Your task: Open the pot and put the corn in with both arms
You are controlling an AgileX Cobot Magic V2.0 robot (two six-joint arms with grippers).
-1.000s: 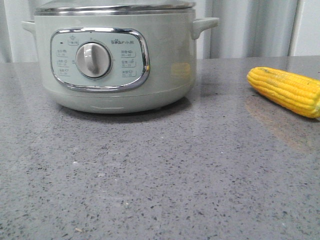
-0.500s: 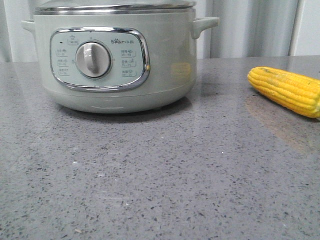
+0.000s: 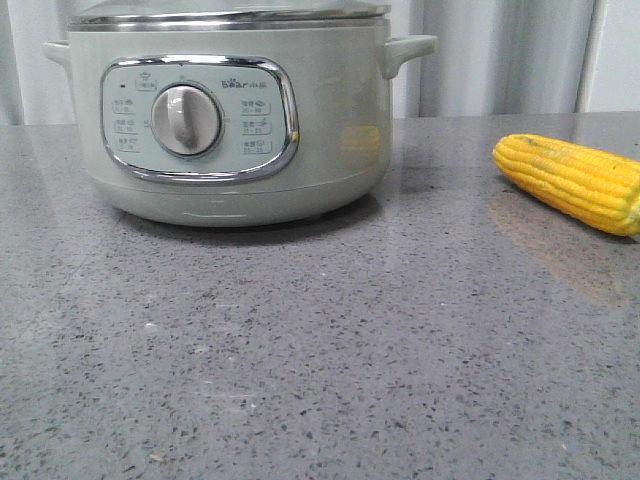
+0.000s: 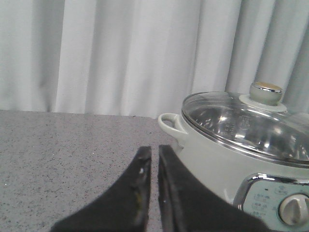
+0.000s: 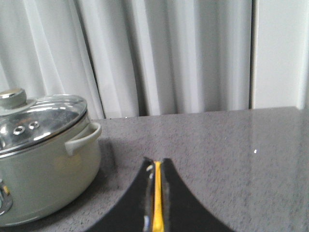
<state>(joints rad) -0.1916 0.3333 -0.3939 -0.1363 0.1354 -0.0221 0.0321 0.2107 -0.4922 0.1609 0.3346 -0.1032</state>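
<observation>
The pale-green pot (image 3: pixel 330 130) stands at the back left of the grey table, dial facing me, with its glass lid (image 4: pixel 241 128) and knob (image 4: pixel 266 93) on. The yellow corn (image 3: pixel 570 182) lies on the table at the right, tapered end toward the pot. Neither gripper shows in the front view. My left gripper (image 4: pixel 154 150) is shut and empty, held back in front of the pot, to its left. My right gripper (image 5: pixel 156 162) is shut; a thin yellow strip of the corn (image 5: pixel 157 203) shows through the slit between its jaws. The pot (image 5: pixel 43 179) is to its left.
The speckled grey tabletop (image 3: pixel 320 350) stretches bare in front of the pot. White curtains (image 4: pixel 120 53) hang behind the table's far edge. The pot's right handle (image 5: pixel 83 137) sticks out toward the right gripper's side.
</observation>
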